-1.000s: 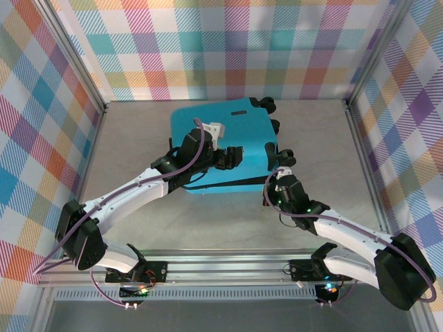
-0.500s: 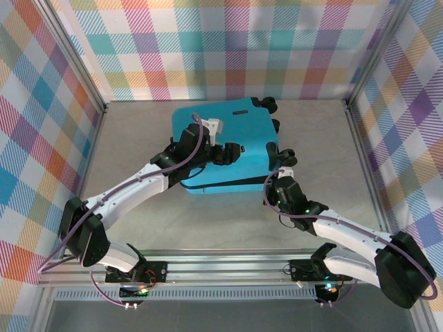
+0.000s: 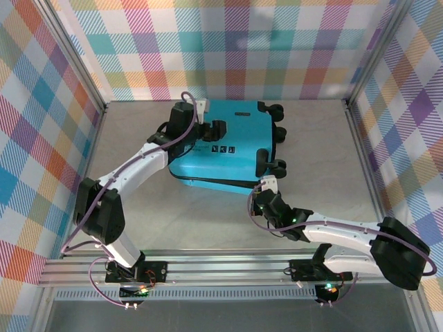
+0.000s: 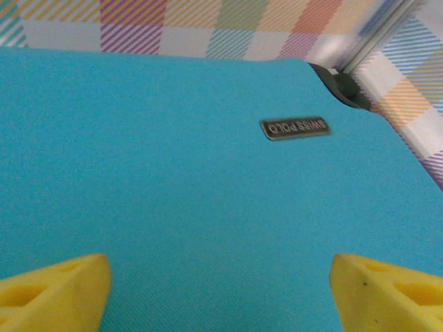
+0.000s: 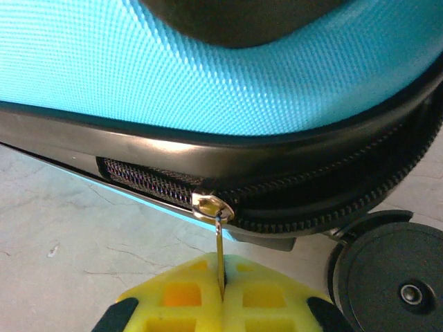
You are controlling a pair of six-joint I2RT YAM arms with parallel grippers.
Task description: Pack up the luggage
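The luggage (image 3: 232, 155) lies flat near the back wall (image 3: 228, 55), turned a bit since 1 second ago. The left gripper (image 3: 213, 130), jaws wide apart, has moved back over its top. The right gripper (image 5: 221, 301) pinches the zipper pull (image 5: 219, 252).

arms (image 3: 135, 171): white links, black joints | cables (image 3: 181, 95): purple | tool fingers (image 4: 76, 280): yellow, cut-out pockets
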